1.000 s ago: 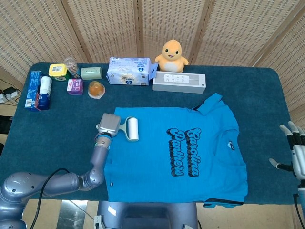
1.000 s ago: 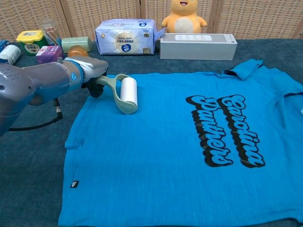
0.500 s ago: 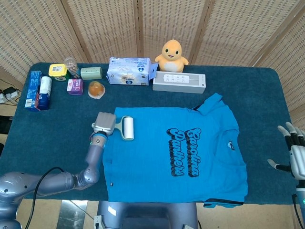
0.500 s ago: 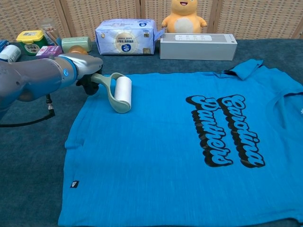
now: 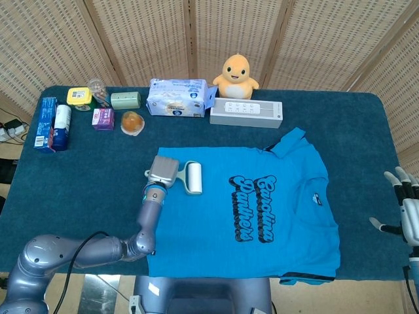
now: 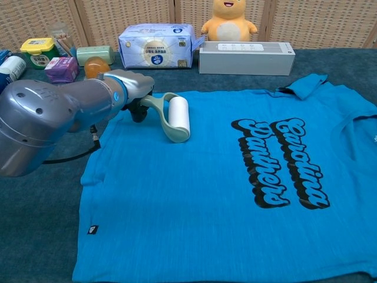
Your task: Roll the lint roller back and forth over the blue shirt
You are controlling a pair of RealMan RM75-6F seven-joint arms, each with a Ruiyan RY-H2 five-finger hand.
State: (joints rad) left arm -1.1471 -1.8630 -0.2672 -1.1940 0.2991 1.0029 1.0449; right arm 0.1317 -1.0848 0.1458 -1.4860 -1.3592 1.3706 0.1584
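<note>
A blue shirt [image 5: 249, 216] [image 6: 235, 194] with dark lettering lies flat on the dark blue table. My left hand [image 5: 163, 172] [image 6: 134, 89] grips the pale green handle of the lint roller [image 5: 194, 178] [image 6: 178, 117]. Its white roll rests on the shirt's upper left part, near the shirt's far edge. My right hand [image 5: 404, 208] hangs at the table's right edge with fingers spread, holding nothing, well away from the shirt.
Along the back edge stand a tissue pack [image 5: 177, 98], a grey power strip box, a yellow plush chick [image 5: 236, 74], an orange-brown bun [image 5: 132, 122] and several small boxes and bottles [image 5: 54, 123]. The table's front edge [image 5: 78, 265] runs close below the shirt.
My left hand has rolled the lint roller to the right across the shirt, after it went left between the two earlier frames. The right hand has barely shifted.
</note>
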